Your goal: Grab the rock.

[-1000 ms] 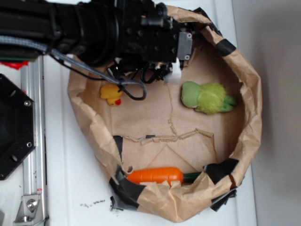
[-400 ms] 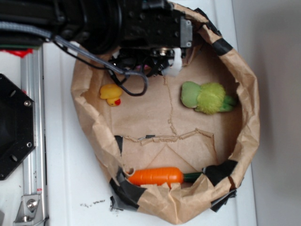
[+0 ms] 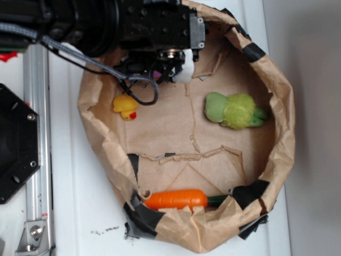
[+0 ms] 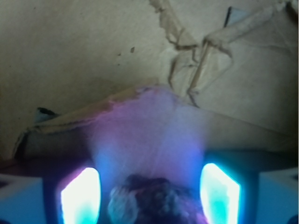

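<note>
Two glowing pads flank the rock, low in the wrist view, at the top edge of the paper bag.

Whether the gripper already pinches it or stands just apart, I cannot tell. I'd centre the lump, squeeze firmly, then lift straight: it looks dark, knobbly, uneven. The crinkled brown floor also holds a yellow duck, fuzzy green plush and smooth carrot.

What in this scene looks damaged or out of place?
The paper bag is worn: its floor is torn along a jagged seam, and its rim is patched with black tape. Toys look intact.
</note>
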`<state>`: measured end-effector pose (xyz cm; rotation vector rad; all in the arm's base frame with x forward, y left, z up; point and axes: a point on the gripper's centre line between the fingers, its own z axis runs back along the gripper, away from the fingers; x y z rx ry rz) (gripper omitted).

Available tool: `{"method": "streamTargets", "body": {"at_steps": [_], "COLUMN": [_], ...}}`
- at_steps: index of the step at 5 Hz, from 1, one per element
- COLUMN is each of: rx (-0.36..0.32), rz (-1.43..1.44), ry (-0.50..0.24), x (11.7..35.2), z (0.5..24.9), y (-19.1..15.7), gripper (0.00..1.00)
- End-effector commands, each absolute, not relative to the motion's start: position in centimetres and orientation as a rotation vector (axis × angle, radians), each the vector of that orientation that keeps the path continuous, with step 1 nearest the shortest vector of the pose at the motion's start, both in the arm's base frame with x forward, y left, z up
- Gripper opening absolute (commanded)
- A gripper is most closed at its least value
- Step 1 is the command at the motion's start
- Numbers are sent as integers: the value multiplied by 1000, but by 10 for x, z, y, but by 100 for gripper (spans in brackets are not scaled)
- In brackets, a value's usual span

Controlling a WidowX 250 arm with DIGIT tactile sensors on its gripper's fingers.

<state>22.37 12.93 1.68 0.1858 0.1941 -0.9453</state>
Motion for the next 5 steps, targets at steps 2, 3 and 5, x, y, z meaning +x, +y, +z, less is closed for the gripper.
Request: {"method": "streamTargets", "body": {"at_steps": [2, 3, 5], "rx": [248, 263, 219], "rz": [-886, -877, -731], "ry": [191, 183, -53], "x": [216, 220, 252], "z": [21, 22, 86], "y": [137, 135, 76], "gripper": [0, 0, 0]}}
